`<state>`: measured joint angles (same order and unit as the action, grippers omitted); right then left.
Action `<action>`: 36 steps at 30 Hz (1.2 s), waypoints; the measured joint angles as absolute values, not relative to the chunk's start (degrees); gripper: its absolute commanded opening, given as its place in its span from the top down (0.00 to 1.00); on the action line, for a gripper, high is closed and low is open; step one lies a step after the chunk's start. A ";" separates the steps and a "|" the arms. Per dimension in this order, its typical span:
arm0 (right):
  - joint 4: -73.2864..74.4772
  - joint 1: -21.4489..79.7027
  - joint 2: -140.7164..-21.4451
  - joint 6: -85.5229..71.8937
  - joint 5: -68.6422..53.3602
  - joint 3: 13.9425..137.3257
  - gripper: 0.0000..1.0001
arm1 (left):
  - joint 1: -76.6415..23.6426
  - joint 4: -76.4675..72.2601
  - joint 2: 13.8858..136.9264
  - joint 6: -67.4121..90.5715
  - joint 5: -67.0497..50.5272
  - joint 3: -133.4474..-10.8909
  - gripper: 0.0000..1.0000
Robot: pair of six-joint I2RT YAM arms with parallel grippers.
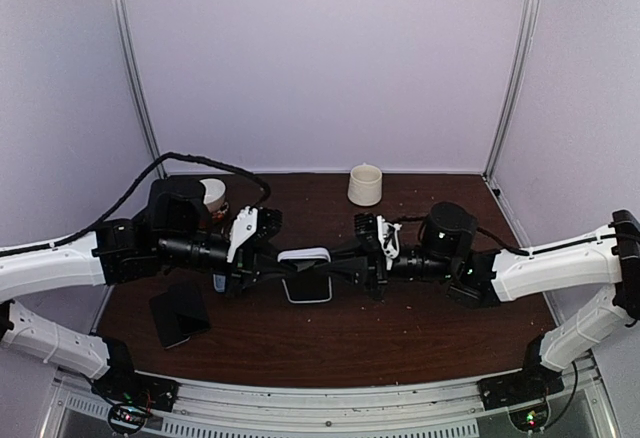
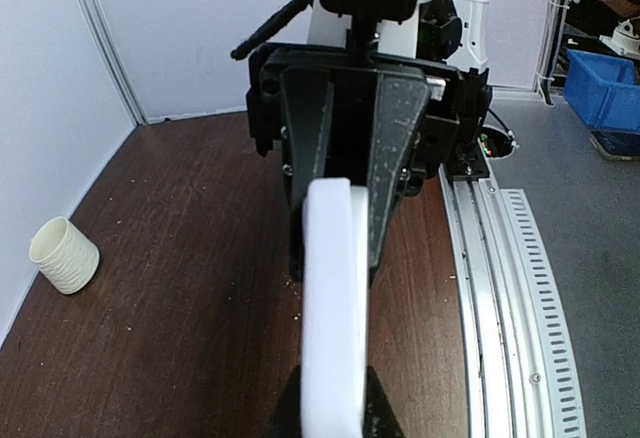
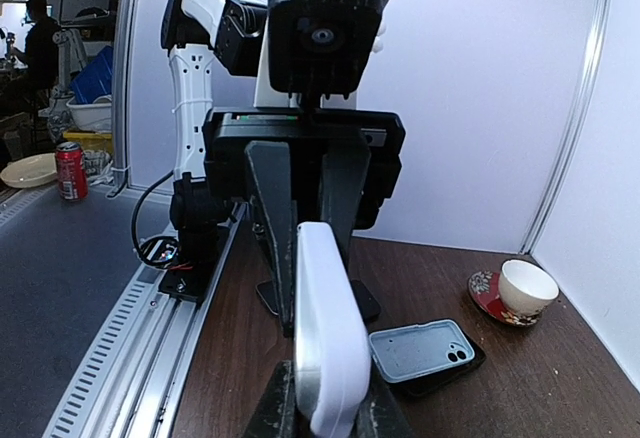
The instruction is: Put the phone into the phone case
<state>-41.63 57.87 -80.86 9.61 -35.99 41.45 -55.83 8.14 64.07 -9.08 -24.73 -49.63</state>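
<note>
A white-edged phone (image 1: 307, 274) with a dark screen hangs above the table's middle, held between both grippers. Its thick rounded white shell looks like a case; I cannot tell for sure. My left gripper (image 1: 284, 270) is shut on its left end, with the white edge between the fingertips in the left wrist view (image 2: 335, 408). My right gripper (image 1: 336, 270) is shut on its right end, which shows in the right wrist view (image 3: 325, 408). A pale blue-grey phone case (image 3: 420, 348) lies open side up on a black slab (image 1: 180, 314) at the front left.
A cream ribbed cup (image 1: 365, 184) stands at the back middle and also shows in the left wrist view (image 2: 64, 255). A white cup on a red saucer (image 1: 212, 194) stands at the back left, behind the left arm. Metal rails (image 1: 300, 413) run along the near edge.
</note>
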 measured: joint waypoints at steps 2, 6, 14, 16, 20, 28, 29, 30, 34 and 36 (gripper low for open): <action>-41.93 57.87 -80.86 9.26 -35.99 41.19 0.82 | -55.90 8.23 64.14 -9.08 -24.84 -49.63 1.00; -40.58 57.87 -80.27 9.91 -35.77 41.12 0.59 | -56.03 9.43 64.42 -9.08 -24.82 -49.67 1.00; -28.99 57.87 -75.07 15.51 -34.33 43.29 0.56 | -55.99 12.91 65.04 -9.41 -23.07 -49.67 1.00; -27.07 57.87 -74.48 16.43 -34.22 43.46 0.55 | -55.99 13.06 65.04 -9.45 -23.05 -49.67 1.00; -24.21 57.87 -74.72 16.84 -34.28 44.29 0.54 | -55.99 13.21 65.04 -9.50 -23.05 -49.67 1.00; -22.94 57.87 -78.52 16.56 -35.24 47.77 0.66 | -55.99 13.50 65.04 -9.54 -23.05 -49.67 1.00; -22.90 57.87 -78.85 16.51 -35.38 47.86 0.66 | -55.99 13.50 65.04 -9.54 -23.05 -49.67 1.00; -22.76 57.89 -79.20 16.45 -35.44 47.97 0.66 | -55.99 13.50 65.04 -9.54 -23.05 -49.67 1.00; -22.15 57.87 -80.01 16.58 -35.57 48.64 0.82 | -55.99 13.52 65.04 -9.58 -23.07 -49.67 1.00; -21.63 57.87 -80.12 16.38 -35.99 48.90 0.94 | -55.99 13.50 65.04 -9.76 -23.09 -49.67 1.00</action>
